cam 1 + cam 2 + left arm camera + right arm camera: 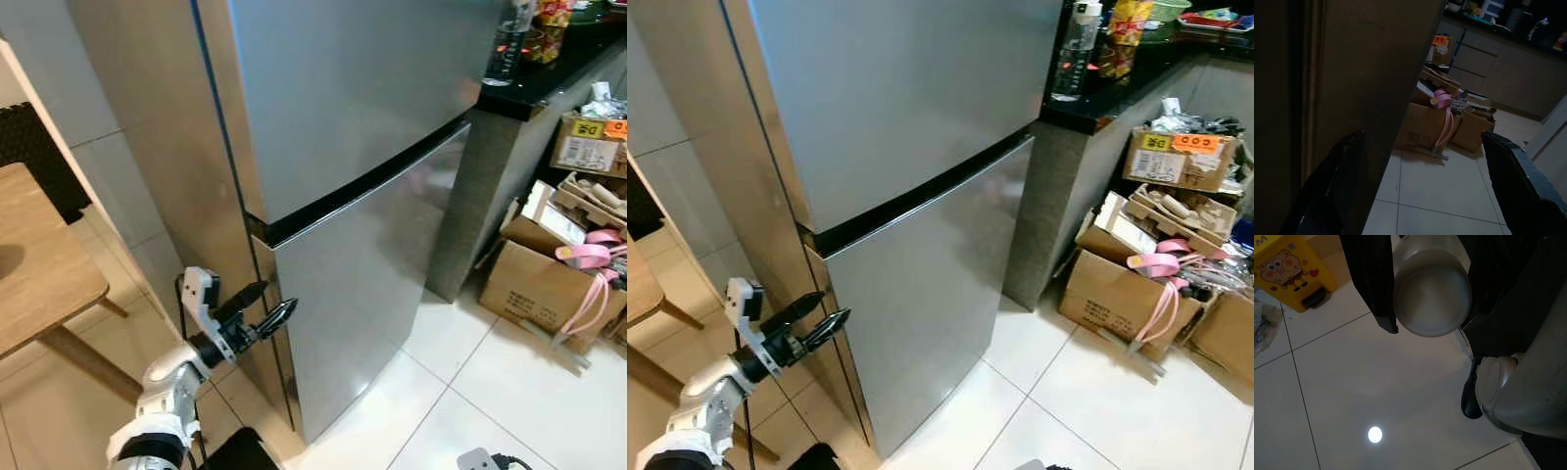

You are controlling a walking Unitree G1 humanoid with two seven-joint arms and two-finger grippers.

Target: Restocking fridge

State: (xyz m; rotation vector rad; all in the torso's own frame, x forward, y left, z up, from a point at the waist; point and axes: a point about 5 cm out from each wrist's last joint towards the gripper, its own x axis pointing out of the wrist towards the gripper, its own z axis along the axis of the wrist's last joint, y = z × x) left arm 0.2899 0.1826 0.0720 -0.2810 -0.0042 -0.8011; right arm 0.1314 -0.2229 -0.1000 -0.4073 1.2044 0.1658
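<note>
The left gripper [269, 305] is raised at the hinge-side corner of the stainless two-door fridge [362, 147], at the top of the lower door [362, 294] just under the dark seam that parts it from the upper door [362, 88]. Its two black fingers are spread, one finger [247, 294] on the side panel and the other [278, 315] across the door's front edge; in the left wrist view the corner of the fridge [1366, 88] stands between the two fingertips, close to one and apart from the other. Whether either finger touches the steel cannot be told. The silver left arm [167, 392] reaches up and forward from below, forearm tilted toward the fridge, wrist camera housing on its upper side. Both doors are closed.

The right gripper [1425, 289] hangs low, pointing down at the white tiled floor [1376, 396]. Its fingers [1374, 279] pinch a single pale rounded bottle [1432, 296], seen end-on between them. Beyond it on the floor stands one yellow cartoon-printed pedal bin [1290, 271].

Behind the left gripper, to its left, is one wooden table [39, 264]. Past the fridge, to the right of the gripper, four or so open cardboard boxes [534, 279] sit on the tiles, pink straps [588, 259] draped over the nearest. Farther still, a dark countertop [549, 73] adjoins the fridge, carrying one clear plastic bottle [507, 44] and some packets.
</note>
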